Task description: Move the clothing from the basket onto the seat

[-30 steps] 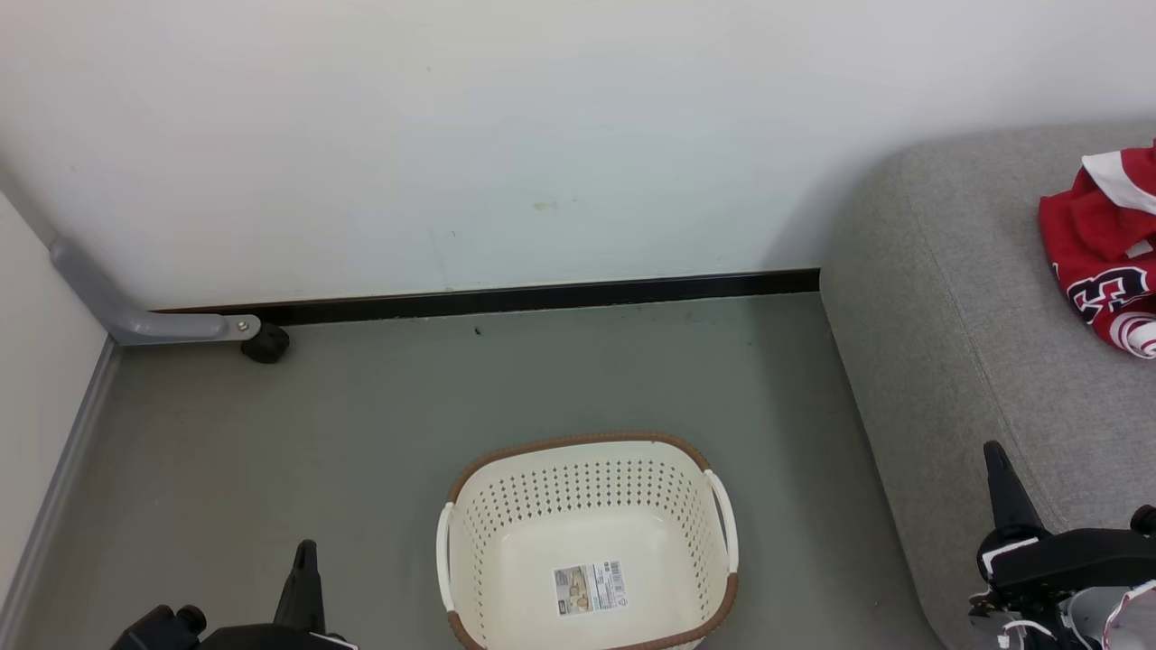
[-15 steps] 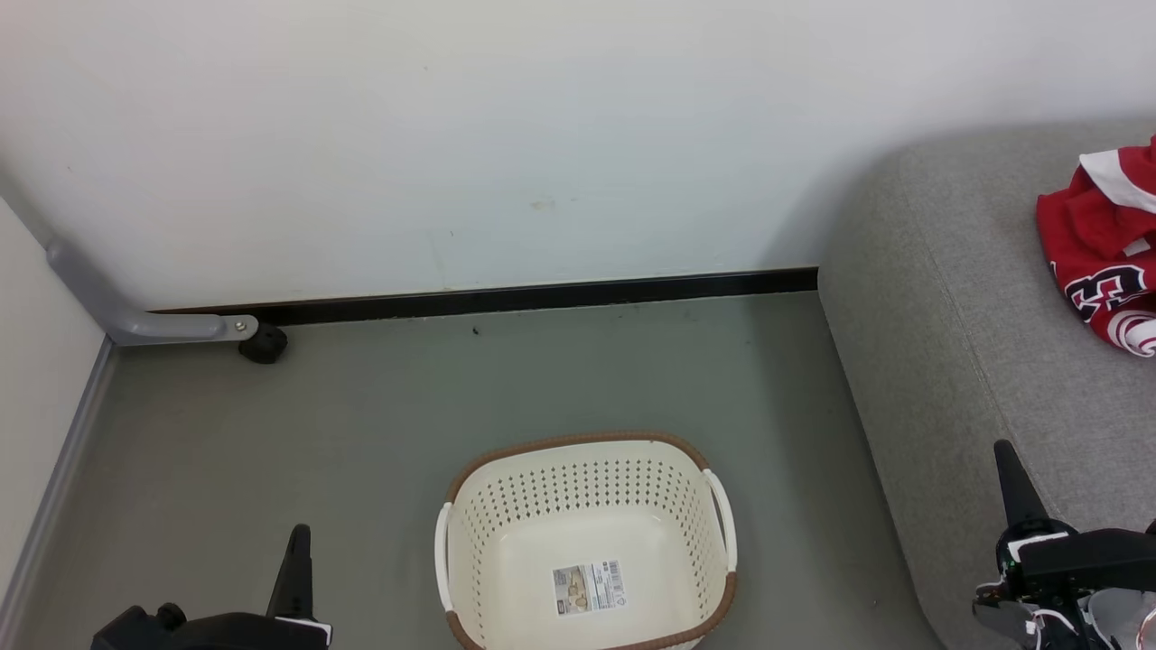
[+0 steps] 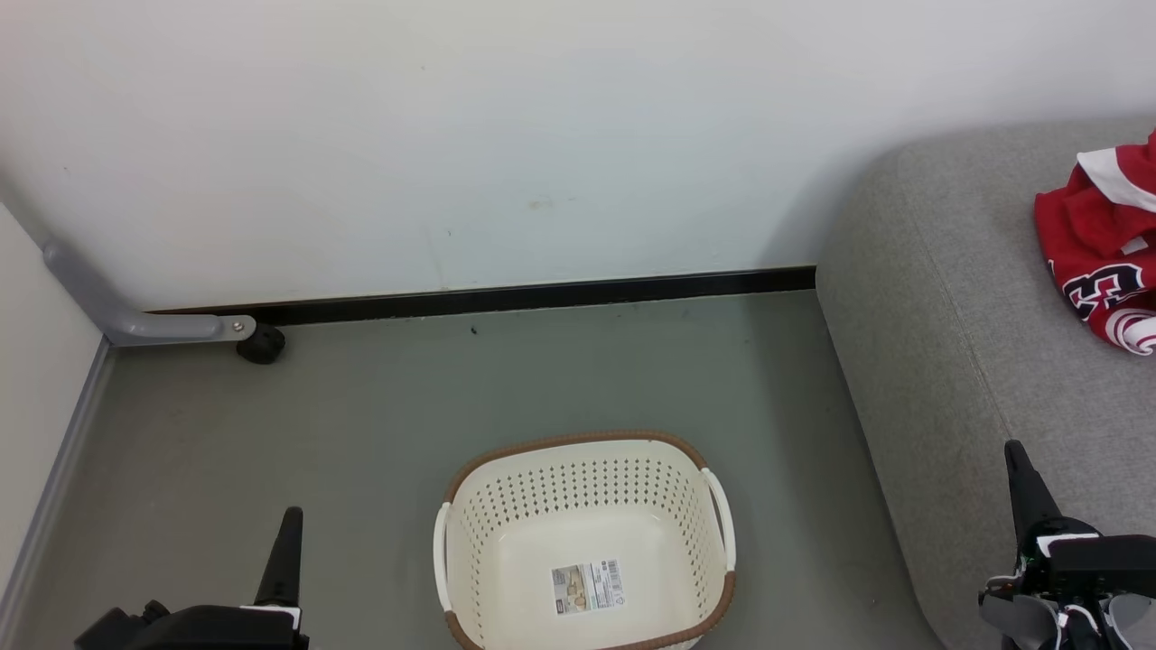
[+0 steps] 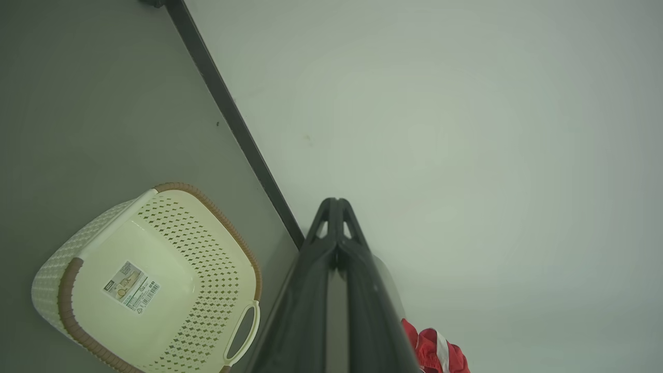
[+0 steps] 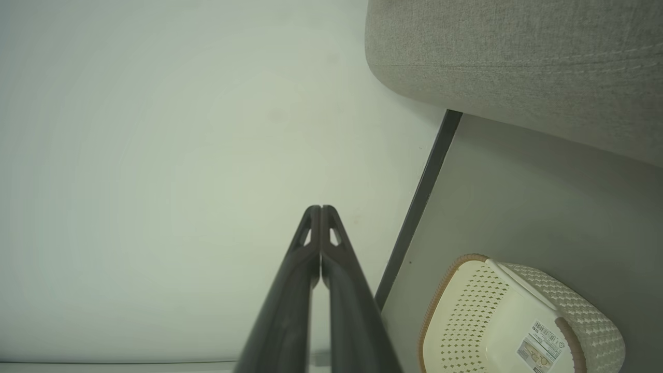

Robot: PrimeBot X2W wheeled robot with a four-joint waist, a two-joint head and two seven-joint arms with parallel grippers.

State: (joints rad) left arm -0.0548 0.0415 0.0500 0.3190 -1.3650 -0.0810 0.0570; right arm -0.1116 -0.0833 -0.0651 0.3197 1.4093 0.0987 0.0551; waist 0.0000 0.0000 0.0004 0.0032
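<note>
The basket [image 3: 578, 440] stands on the floor with no fabric in it. Its bare cream bottom carries nothing but the label sticker [image 3: 589, 588]. To the right of the basket and higher than its rim, the grey seat [image 3: 948, 316] carries the clothing [image 3: 1097, 262], a crumpled red heap with a white stripe and black-and-white lettering. The heap lies well apart from the basket and is cut off by the picture's edge, so I cannot tell where one garment ends and the other begins. Judged from this, the transfer is not complete, and the clothing has still to go into the basket.

The left gripper [image 3: 287, 542] hangs low, to the left of the basket and apart from its white handle. Its fingers point up and away toward the wall. In the left wrist view its two fingers are pressed together tip to tip, pinching nothing. The right gripper [image 3: 1019, 469] hangs to the right of the basket, over the seat's near edge, and points the same way. In the right wrist view its fingers also meet with no gap and hold nothing.
</note>
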